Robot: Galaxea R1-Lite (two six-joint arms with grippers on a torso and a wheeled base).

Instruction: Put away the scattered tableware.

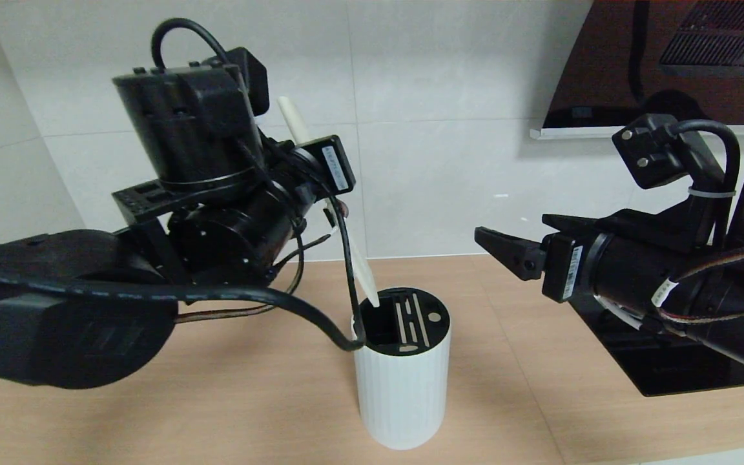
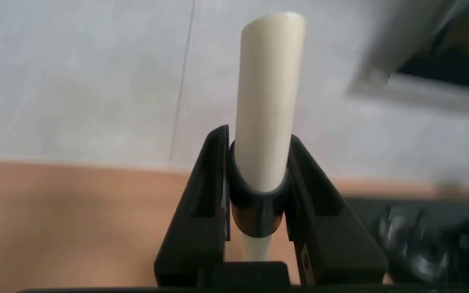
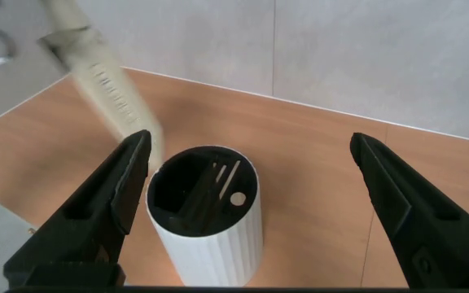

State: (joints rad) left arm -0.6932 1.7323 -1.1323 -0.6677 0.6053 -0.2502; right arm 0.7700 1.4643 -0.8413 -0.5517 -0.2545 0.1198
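Cream-coloured with a black band at the handle, the knife [image 1: 364, 274] hangs blade-down from the left claw [image 2: 259, 167], which is clamped on its round handle. The blade tip sits at the mouth of the large opening in the black slotted top of the white cutlery holder [image 1: 401, 387], which stands upright on the wooden counter [image 1: 540, 361]. The right claw [image 3: 249, 142] hangs near the holder, jaws spread wide and carrying nothing. By the look of it, this knife is nearly stowed: it must be lowered into the opening and let go. Whether other tableware waits elsewhere cannot be told.
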